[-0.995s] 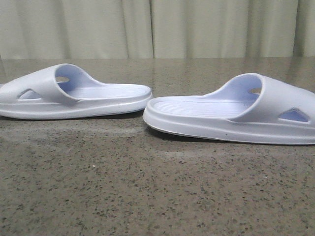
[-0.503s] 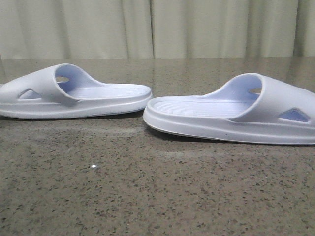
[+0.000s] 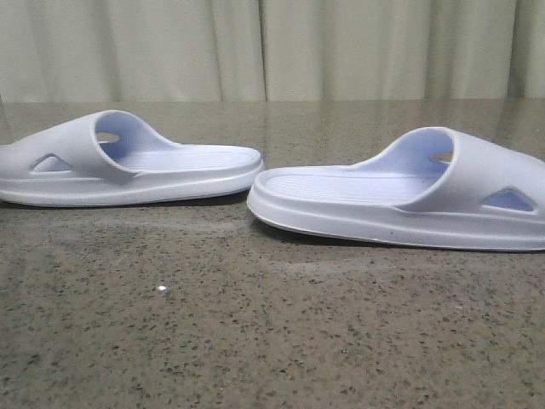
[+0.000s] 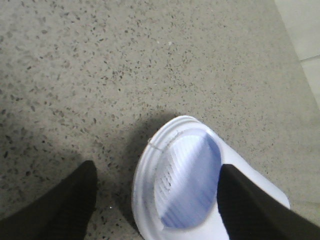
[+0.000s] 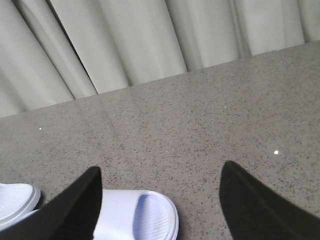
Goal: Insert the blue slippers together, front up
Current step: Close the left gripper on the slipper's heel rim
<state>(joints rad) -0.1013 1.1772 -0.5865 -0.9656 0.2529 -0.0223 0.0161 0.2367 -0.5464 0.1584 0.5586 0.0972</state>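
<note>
Two pale blue slippers lie sole-down on the speckled stone table, end to end. In the front view the left slipper (image 3: pixel 128 166) has its strap to the left, and the right slipper (image 3: pixel 400 200) has its strap to the right. Neither gripper shows in the front view. My left gripper (image 4: pixel 156 167) is open and hovers over one end of a slipper (image 4: pixel 182 185), which lies between its fingers (image 4: pixel 65 205). My right gripper (image 5: pixel 161 167) is open above the rounded end of a slipper (image 5: pixel 142 215), which sits near its left finger (image 5: pixel 75 205). The other slipper's end (image 5: pixel 15 197) shows beside it.
Pale curtains (image 3: pixel 272 47) hang behind the table's far edge and also show in the right wrist view (image 5: pixel 125 40). In the left wrist view the table edge and the pale curtains lie beyond the slipper.
</note>
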